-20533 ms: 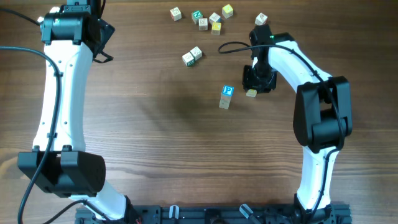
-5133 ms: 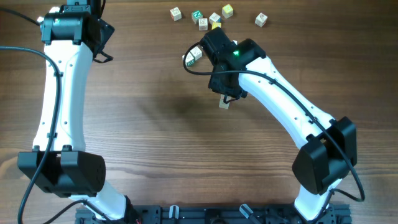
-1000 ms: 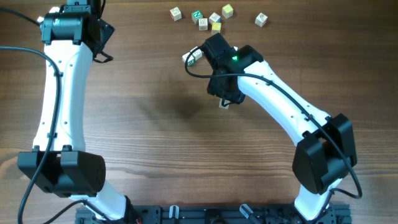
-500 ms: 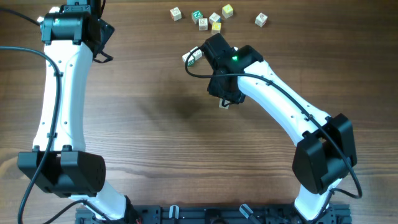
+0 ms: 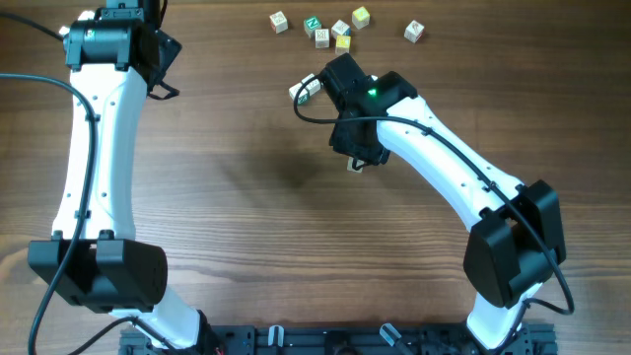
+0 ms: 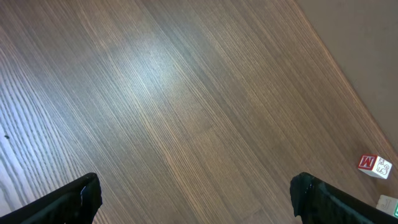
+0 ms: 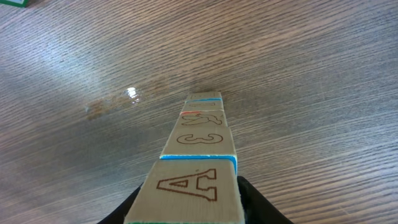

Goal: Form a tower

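The tower point(image 7: 199, 140) stands mid-table in the right gripper point(image 5: 357, 153); loose cubes point(image 5: 341, 29) lie scattered behind it.

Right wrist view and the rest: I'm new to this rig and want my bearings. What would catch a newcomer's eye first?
The tower dominates the right wrist view from above, an A cube on top of a 3 cube, between the fingers of the right gripper. Overhead, the right arm reaches over mid-table, with loose cubes scattered at the far edge. The left gripper stands open at the far left.

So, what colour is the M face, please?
Red, on the loose cube; clearest in the left wrist view.
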